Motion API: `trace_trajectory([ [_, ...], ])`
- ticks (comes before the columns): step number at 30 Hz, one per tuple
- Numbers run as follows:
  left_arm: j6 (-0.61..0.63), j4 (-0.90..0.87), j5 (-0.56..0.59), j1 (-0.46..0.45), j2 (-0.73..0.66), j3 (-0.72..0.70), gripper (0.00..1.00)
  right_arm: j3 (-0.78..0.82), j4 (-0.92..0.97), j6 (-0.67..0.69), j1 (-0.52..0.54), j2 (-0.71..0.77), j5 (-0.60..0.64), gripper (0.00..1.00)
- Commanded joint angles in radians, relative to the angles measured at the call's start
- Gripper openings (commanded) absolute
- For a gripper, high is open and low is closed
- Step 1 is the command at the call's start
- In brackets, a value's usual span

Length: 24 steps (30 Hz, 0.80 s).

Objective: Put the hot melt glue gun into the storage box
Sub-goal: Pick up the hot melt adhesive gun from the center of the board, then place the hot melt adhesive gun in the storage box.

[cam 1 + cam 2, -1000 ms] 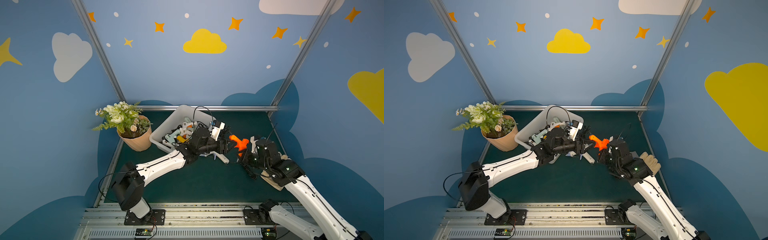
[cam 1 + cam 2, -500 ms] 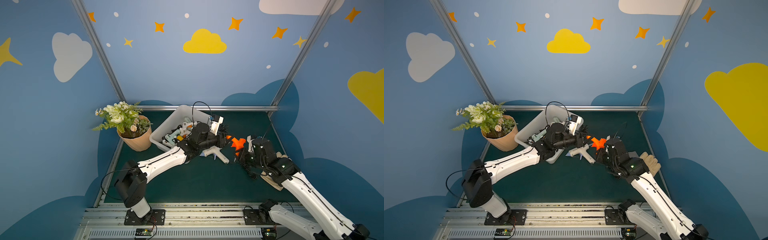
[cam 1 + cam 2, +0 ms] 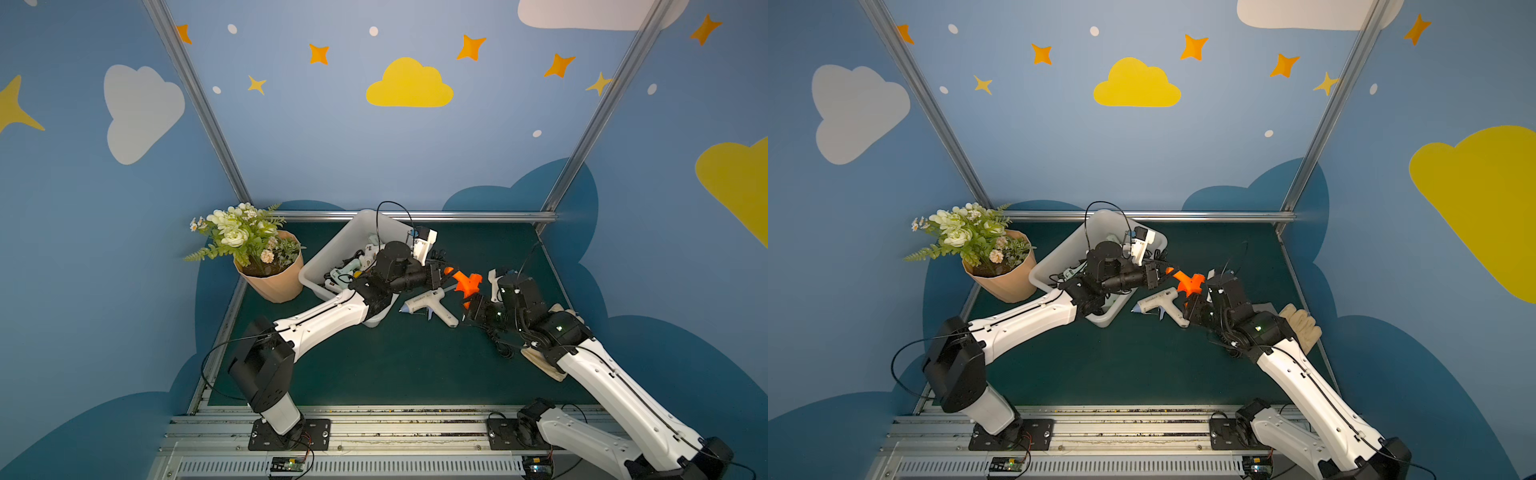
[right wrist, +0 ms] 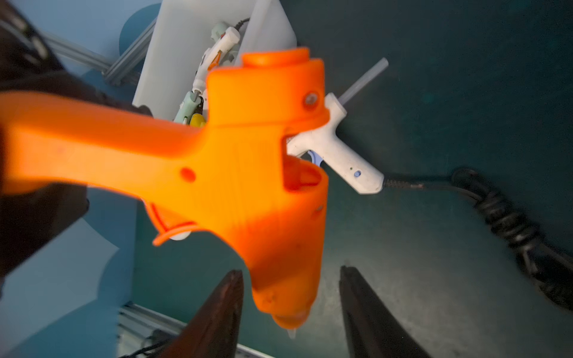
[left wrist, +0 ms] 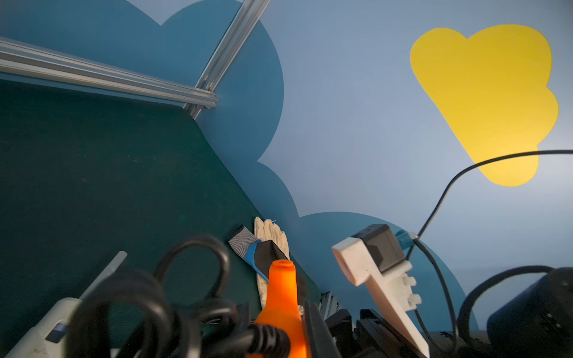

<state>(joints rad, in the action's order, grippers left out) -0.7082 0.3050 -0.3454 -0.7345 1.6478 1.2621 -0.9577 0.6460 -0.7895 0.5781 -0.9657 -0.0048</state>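
Room: Blue walls painted with clouds and stars closed in the dark green mat (image 3: 374,365) I worked on.
Storage box: The storage box (image 3: 345,245) sat angled at 11 o'clock on the mat, with the flower pot (image 3: 274,286) just beside it at 9 o'clock.
Task's thing: The orange glue gun (image 3: 467,282) hung in the air at about 2 o'clock from the mat's middle, just outside the box, between my two grippers.
Left gripper: My left gripper (image 3: 442,274) reached out across the box's near corner, its fingers clamped on what I took to be the gun's handle.
Right gripper: My right gripper (image 4: 291,272) had its fingers (image 4: 223,310) apart, one on each side of the nozzle end. There was a gap on both sides and they touched nothing I could see.
Done: Other glue guns (image 3: 347,272) already lay in the box.
Left: The orange gun was not yet over the rim. I judged it had to go to 9 o'clock and down into the box.
Also left: A white glue gun (image 3: 428,305) lay on the mat at 7 o'clock from the orange one, its black cord (image 4: 508,217) coiled beside it.
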Motion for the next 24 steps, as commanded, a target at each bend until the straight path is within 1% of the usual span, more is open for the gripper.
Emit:
trace_trajectory([
  [1, -0.002, 0.021, -0.013, 0.052, -0.04, 0.003, 0.03, -0.012, -0.009, 0.016, 0.006, 0.008, 0.01, 0.68],
  [3, 0.027, -0.022, -0.005, 0.083, -0.058, 0.014, 0.03, -0.005, 0.006, 0.016, 0.008, 0.02, 0.029, 0.77],
  [4, 0.042, -0.045, 0.002, 0.1, -0.067, 0.02, 0.03, -0.003, 0.012, 0.02, 0.008, 0.026, 0.035, 0.9],
  [5, 0.06, -0.071, 0.008, 0.117, -0.08, 0.025, 0.03, 0.002, 0.02, 0.022, 0.008, 0.034, 0.042, 0.98],
  [10, 0.142, -0.181, 0.026, 0.223, -0.118, 0.046, 0.03, 0.019, 0.059, 0.022, 0.008, 0.075, 0.093, 0.98],
  [14, 0.209, -0.251, 0.003, 0.325, -0.106, 0.081, 0.03, 0.034, 0.058, 0.023, 0.008, 0.102, 0.12, 0.98],
  [16, 0.238, -0.29, -0.024, 0.369, -0.081, 0.117, 0.03, 0.037, 0.06, 0.021, 0.008, 0.109, 0.128, 0.98],
  [20, 0.276, -0.369, -0.106, 0.445, 0.019, 0.217, 0.03, 0.037, 0.06, 0.018, 0.009, 0.116, 0.135, 0.98],
  [24, 0.346, -0.472, -0.132, 0.473, 0.14, 0.345, 0.03, 0.042, 0.06, 0.012, 0.009, 0.114, 0.146, 0.98],
])
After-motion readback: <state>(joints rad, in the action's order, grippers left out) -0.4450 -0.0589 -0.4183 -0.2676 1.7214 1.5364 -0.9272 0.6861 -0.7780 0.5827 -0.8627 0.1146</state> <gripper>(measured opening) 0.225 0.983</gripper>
